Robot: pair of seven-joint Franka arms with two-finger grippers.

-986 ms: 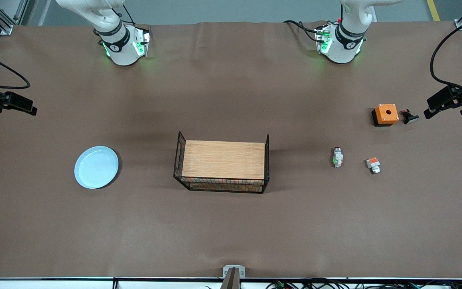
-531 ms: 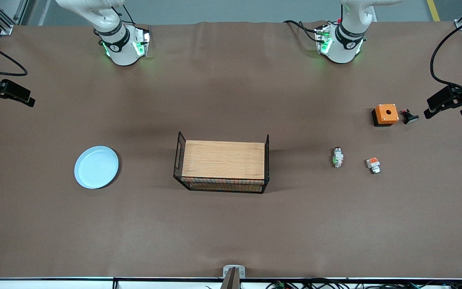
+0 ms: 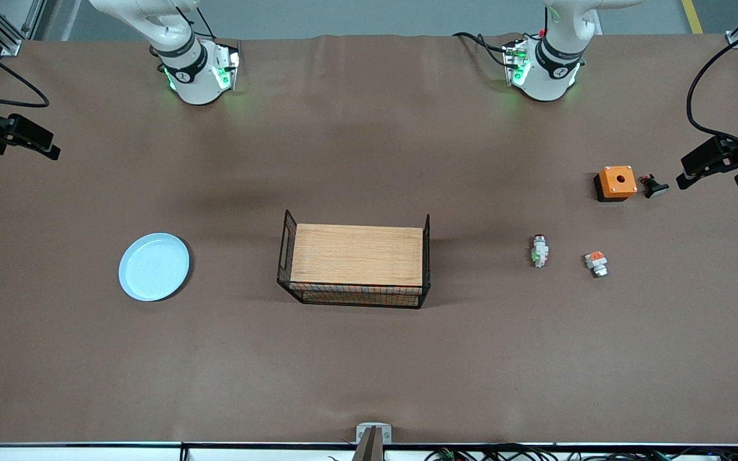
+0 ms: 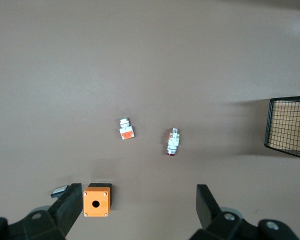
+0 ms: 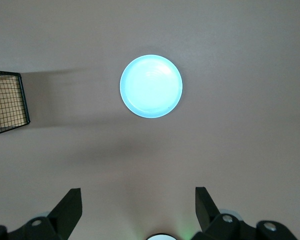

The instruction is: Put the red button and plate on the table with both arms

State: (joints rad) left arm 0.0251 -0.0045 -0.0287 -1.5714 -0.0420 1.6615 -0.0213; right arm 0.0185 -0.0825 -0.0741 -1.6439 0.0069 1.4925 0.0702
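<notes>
The pale-blue plate (image 3: 154, 266) lies flat on the brown table (image 3: 369, 358) toward the right arm's end; it also shows in the right wrist view (image 5: 151, 86). The red button (image 3: 539, 251), whitish-grey with a green patch, lies on the table toward the left arm's end and shows in the left wrist view (image 4: 173, 141). My right gripper (image 3: 16, 144) (image 5: 137, 200) is open and empty, high over the table's edge at its end. My left gripper (image 3: 708, 181) (image 4: 137, 200) is open and empty, high over the other end, near the orange box.
A wooden-topped black wire rack (image 3: 356, 266) stands mid-table. An orange box with a hole (image 3: 617, 182), a small black part (image 3: 654, 187) beside it, and a white part with an orange-red top (image 3: 596, 262) lie near the button.
My right gripper has drifted along the table's edge toward the robots' bases. The left gripper, plate and button have not visibly moved.
</notes>
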